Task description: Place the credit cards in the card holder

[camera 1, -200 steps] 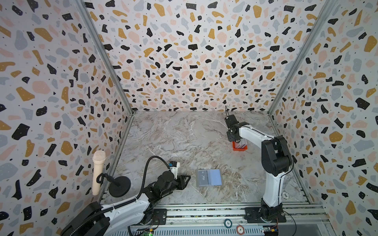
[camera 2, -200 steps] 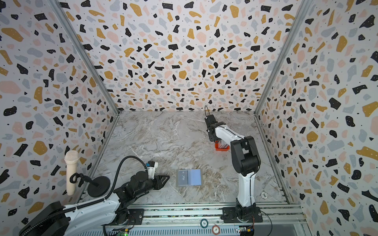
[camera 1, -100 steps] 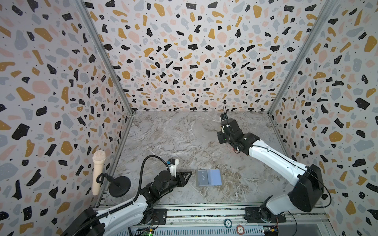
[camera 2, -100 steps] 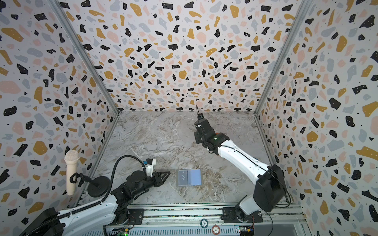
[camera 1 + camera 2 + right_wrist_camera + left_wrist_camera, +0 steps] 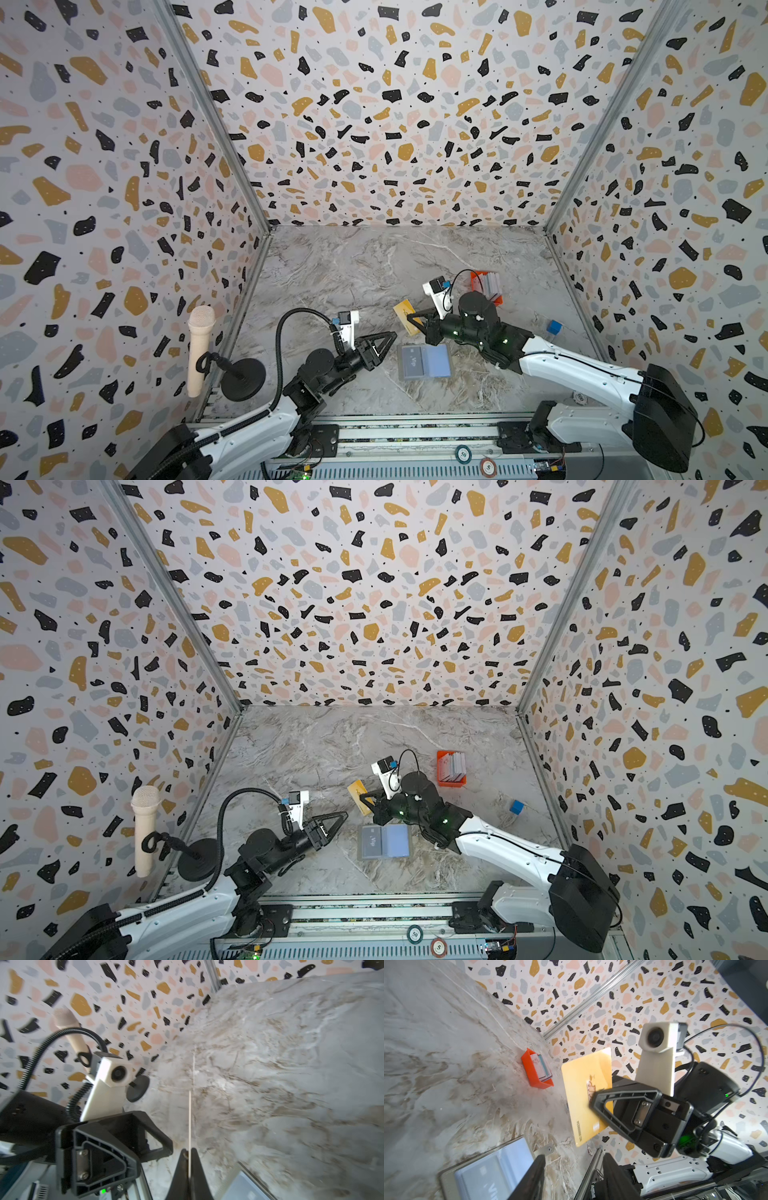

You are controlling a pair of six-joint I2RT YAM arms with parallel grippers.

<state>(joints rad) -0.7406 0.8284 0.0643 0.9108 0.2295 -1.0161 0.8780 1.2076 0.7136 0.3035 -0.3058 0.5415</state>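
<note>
The right gripper [image 5: 415, 323] is clamped tight on a yellow card [image 5: 404, 312], holding it clear of the table [image 5: 332, 270] just beyond the far edge of the card holder [image 5: 439, 360]. The holder lies open and flat, with a dark Vip card [image 5: 412, 360] in its left pocket. Beside it hovers the left gripper [image 5: 574, 1157], jaws partly spread and empty. More cards [image 5: 543, 1069] stand in the orange tray [image 5: 532, 1076], close together.

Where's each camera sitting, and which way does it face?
Top views: high in front, looking down on table and holder; both arms, left hand and right hand show.
Left wrist: on the left arm, facing the right hand gripping a gold card; own fingers show.
Right wrist: on the right arm, looking along that card's edge at the left hand; own fingers show.
Shared: all show the card.
</note>
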